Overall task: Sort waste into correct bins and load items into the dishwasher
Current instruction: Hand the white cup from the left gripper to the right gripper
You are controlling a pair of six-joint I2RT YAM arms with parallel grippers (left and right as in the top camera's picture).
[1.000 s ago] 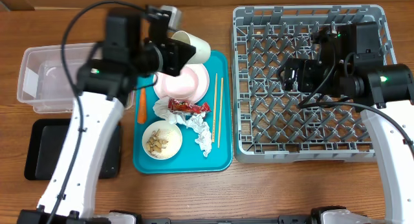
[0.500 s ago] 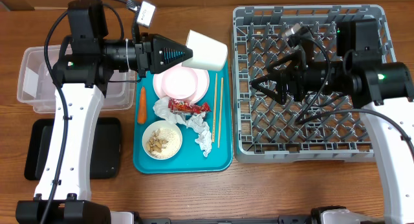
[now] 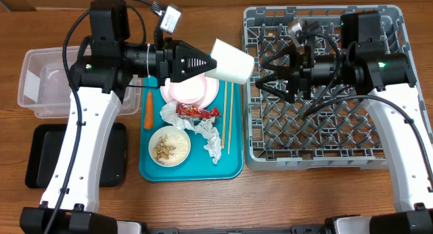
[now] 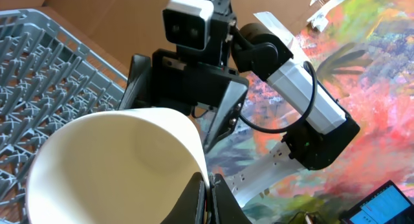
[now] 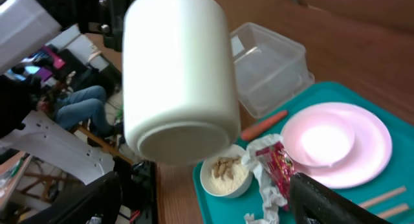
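Cup (image 3: 232,60) farther right, seemingly nearer right hand (image 3: 265,73).

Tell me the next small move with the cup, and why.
Probably ease the right jaws forward around the base of the cup, ready to shut. The left jaws hold it by the rim, on its side in the air where the tray meets the rack, base towards the right jaws, which stand open just short of it.

One cup (image 3: 230,60), one plate (image 3: 193,92), one carrot (image 3: 148,107), one red wrapper (image 3: 196,111), two chopsticks (image 3: 230,119), one grey rack (image 3: 325,136).
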